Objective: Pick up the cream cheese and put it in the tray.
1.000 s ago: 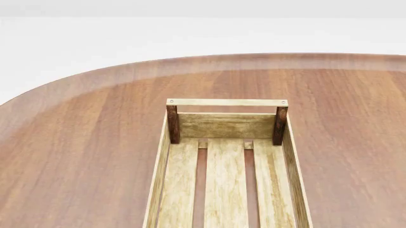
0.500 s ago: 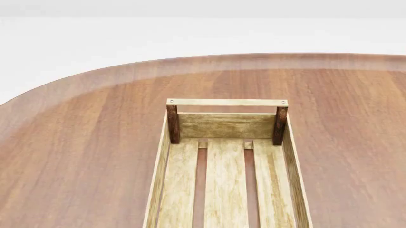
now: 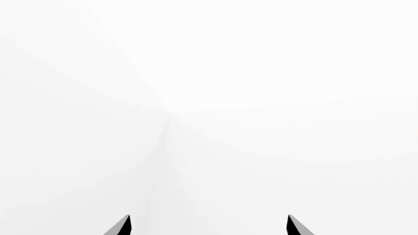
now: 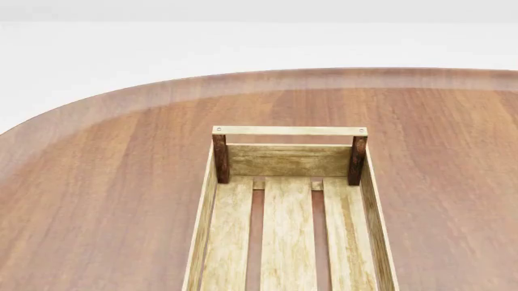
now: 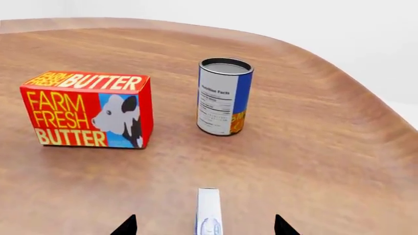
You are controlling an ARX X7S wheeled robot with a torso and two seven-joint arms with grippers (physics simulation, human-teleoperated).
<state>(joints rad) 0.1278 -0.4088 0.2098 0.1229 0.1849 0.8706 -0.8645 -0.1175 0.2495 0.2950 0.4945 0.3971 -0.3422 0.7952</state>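
The cream cheese (image 5: 208, 213) shows only in the right wrist view, a thin white-silver box seen edge-on with a blue oval logo, standing on the table. My right gripper (image 5: 205, 229) is open; its two dark fingertips (image 5: 127, 226) stand one on each side of the box, apart from it. The tray (image 4: 288, 159), a light wooden slatted crate with dark corner posts, lies in the middle of the head view and holds nothing. My left gripper (image 3: 209, 226) is open and faces blank white space. Neither gripper shows in the head view.
A red-orange butter box (image 5: 88, 109) and a blue-and-orange can (image 5: 224, 96) stand on the brown table (image 5: 313, 147) beyond the cream cheese. The table's rounded edge (image 4: 97, 100) curves round behind the tray.
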